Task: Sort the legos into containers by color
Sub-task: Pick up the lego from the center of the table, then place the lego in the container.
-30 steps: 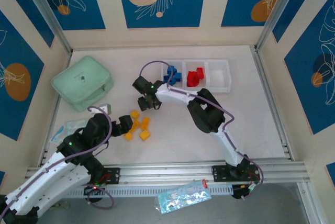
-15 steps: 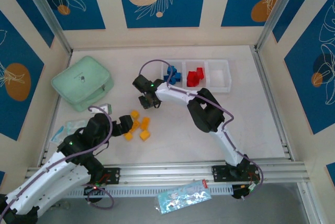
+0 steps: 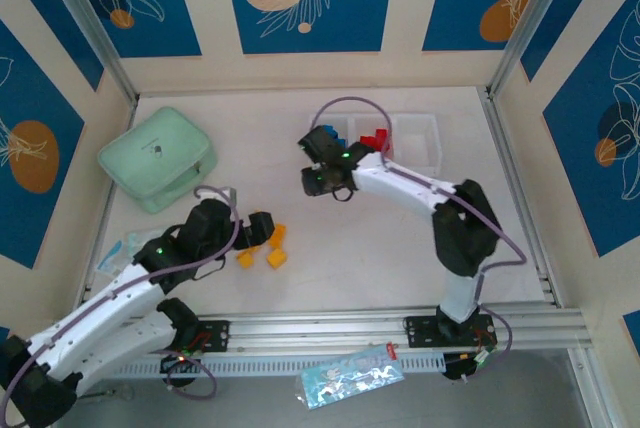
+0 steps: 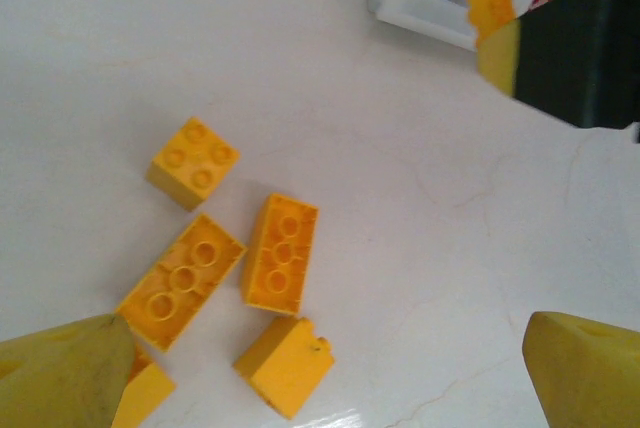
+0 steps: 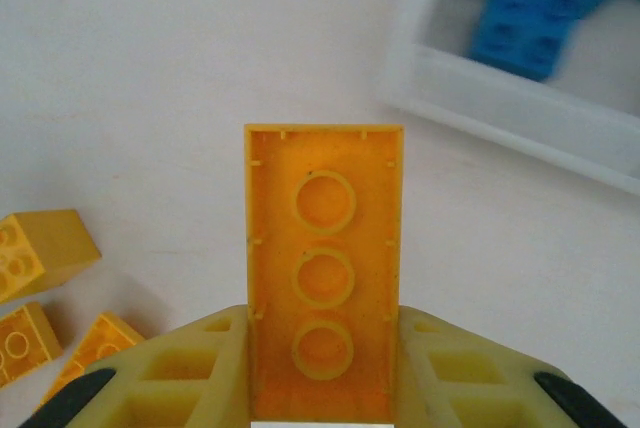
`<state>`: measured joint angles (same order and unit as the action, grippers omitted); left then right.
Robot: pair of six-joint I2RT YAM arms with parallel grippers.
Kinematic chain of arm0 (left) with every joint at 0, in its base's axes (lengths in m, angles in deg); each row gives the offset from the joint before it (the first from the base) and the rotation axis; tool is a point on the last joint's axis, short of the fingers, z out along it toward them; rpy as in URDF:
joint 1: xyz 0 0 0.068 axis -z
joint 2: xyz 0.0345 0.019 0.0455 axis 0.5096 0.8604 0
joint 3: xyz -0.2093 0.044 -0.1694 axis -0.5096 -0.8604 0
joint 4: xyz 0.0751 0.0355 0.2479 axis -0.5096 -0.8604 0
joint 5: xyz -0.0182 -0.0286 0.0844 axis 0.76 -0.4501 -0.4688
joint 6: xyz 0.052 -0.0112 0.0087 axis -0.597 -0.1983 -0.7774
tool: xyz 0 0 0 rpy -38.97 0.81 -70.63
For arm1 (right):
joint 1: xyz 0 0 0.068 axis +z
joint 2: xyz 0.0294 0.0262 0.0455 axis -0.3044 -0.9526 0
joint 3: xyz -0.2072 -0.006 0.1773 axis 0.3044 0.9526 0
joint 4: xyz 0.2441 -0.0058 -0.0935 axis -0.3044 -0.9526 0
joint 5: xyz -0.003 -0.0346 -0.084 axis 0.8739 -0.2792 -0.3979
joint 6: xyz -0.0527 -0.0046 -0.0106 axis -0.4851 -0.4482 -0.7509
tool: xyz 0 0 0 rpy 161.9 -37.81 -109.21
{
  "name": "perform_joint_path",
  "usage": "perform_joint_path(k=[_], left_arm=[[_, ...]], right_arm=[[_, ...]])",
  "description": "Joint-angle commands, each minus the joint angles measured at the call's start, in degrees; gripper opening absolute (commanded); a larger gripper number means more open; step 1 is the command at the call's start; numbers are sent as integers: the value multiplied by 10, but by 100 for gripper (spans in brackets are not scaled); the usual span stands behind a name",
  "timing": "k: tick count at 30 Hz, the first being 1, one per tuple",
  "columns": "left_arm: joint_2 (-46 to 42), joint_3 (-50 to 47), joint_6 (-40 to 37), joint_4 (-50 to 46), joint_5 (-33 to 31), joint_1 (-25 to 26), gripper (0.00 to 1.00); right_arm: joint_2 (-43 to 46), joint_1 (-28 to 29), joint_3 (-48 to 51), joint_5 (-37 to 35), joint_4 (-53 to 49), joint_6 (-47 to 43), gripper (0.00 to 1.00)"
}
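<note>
- Left claw [image 3: 258, 230] — spread wide and empty, above the loose yellow legos [image 4: 280, 253] on the worktop [image 4: 420, 198].
- Right claw [image 5: 322, 378] — clamped on one yellow brick [image 5: 323, 278], hollow side showing, near the white tray [image 3: 437, 146] and its blue bricks [image 5: 520, 28].

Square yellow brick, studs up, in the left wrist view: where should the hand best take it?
Pinch the square yellow brick across two opposite flat side walls, from straight above. It sits flat, studs up, a little apart from its neighbours.
</note>
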<state>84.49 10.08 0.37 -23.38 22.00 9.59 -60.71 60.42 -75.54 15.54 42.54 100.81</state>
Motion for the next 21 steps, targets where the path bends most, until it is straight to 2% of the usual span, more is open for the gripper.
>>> perform_joint_path(k=[1, 7, 11, 18, 21], left_arm=[[29, 20, -11, 72, 53, -2, 99], [104, 34, -9, 146, 79, 15, 99], [150, 62, -20, 156, 82, 32, 99], [207, 85, -17, 196, 91, 41, 99], [222, 96, -21, 201, 93, 41, 99]], right_arm=[[55, -38, 53, 14, 1, 27, 32], [126, -143, 109, 14, -7, 20, 32], [135, -220, 113, 27, -4, 10, 32], [66, -326, 53, 47, 4, 14, 33], [6, -345, -2, 55, -8, 5, 32]])
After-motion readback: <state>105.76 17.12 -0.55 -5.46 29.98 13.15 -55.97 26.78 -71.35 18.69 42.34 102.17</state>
